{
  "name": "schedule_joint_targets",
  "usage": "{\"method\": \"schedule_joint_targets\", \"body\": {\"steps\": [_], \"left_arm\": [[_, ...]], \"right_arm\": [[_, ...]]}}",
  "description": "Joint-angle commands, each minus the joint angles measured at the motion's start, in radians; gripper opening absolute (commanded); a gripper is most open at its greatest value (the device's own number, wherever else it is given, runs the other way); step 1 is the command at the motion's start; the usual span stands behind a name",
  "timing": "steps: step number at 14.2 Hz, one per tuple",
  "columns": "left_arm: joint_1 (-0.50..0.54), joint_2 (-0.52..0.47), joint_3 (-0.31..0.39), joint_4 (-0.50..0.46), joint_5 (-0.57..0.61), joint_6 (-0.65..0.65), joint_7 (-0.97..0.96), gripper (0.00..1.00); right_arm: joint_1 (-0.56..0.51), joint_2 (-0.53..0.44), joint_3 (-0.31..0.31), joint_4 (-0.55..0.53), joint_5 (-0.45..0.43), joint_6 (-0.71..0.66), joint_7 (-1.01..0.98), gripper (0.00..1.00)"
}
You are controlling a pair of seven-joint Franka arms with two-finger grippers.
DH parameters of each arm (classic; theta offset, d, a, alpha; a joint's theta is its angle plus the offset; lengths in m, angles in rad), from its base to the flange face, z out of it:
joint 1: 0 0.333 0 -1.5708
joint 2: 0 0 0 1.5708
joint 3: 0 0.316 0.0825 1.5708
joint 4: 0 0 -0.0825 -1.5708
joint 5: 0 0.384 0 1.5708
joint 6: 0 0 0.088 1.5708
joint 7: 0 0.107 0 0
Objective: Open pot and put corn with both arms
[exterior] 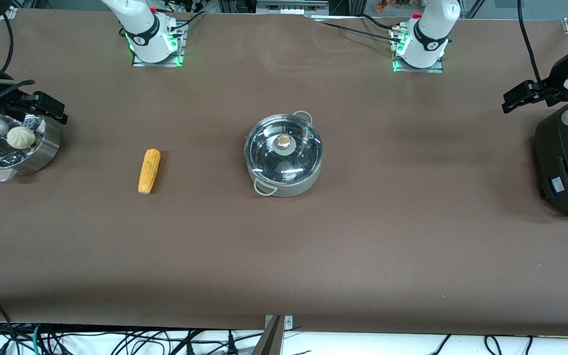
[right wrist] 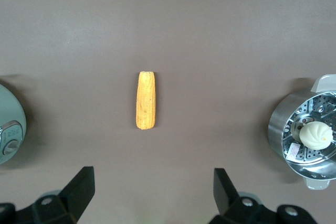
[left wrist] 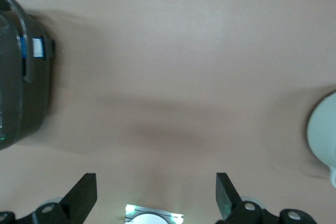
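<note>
The pale green pot stands mid-table with its glass lid on and the metal knob on top. The yellow corn lies flat on the table beside the pot, toward the right arm's end; it also shows in the right wrist view. My right gripper hangs open and empty high over the table beside the steamer basket; its open jaws frame bare table in the right wrist view. My left gripper hangs open and empty beside the rice cooker. The pot's edge shows in both wrist views.
A perforated steel steamer basket holding a white bun stands at the right arm's end of the table. A large black rice cooker stands at the left arm's end. The arm bases stand along the table's edge farthest from the front camera.
</note>
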Motion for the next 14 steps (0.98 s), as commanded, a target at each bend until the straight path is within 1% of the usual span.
{"method": "schedule_joint_targets", "body": {"steps": [1, 5, 7, 14], "left_arm": [[0.007, -0.016, -0.009, 0.000, -0.037, -0.009, 0.004, 1.00], [0.011, -0.011, -0.002, 0.016, -0.038, -0.008, 0.010, 1.00], [0.015, 0.010, -0.004, 0.046, -0.034, -0.011, 0.003, 1.00], [0.028, 0.029, -0.001, 0.057, -0.069, 0.010, 0.006, 1.00]], "right_arm": [[0.001, -0.008, 0.000, 0.011, 0.005, 0.007, 0.001, 1.00], [0.001, -0.005, 0.000, 0.011, 0.005, 0.005, -0.013, 1.00], [0.001, -0.007, 0.000, 0.011, 0.005, 0.005, -0.013, 1.00], [0.001, -0.007, 0.002, 0.011, 0.007, 0.004, -0.013, 1.00]]}}
